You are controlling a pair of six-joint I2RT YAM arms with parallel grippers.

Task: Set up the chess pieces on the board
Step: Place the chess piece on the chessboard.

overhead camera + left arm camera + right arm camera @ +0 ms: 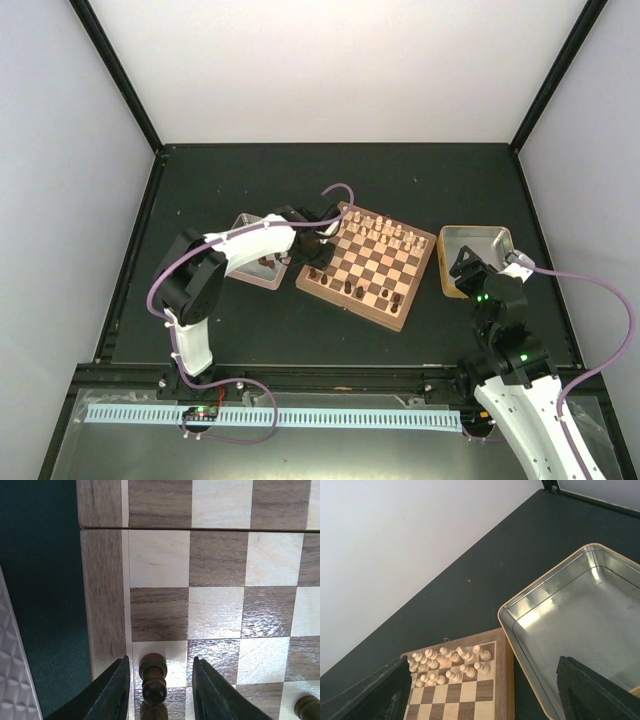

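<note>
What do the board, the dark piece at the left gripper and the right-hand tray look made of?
Board: wood, visible grain, slight sheen. Piece: dark turned wood, glossy highlights. Tray: metal, probably tin; mirror-like reflections inside.

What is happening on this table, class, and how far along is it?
A chessboard is being set up. The left gripper straddles a dark piece standing by the board's edge, jaws apart, not touching it. The right gripper hangs open by a metal tray. White pieces stand in two rows; only a few dark ones stand.
</note>
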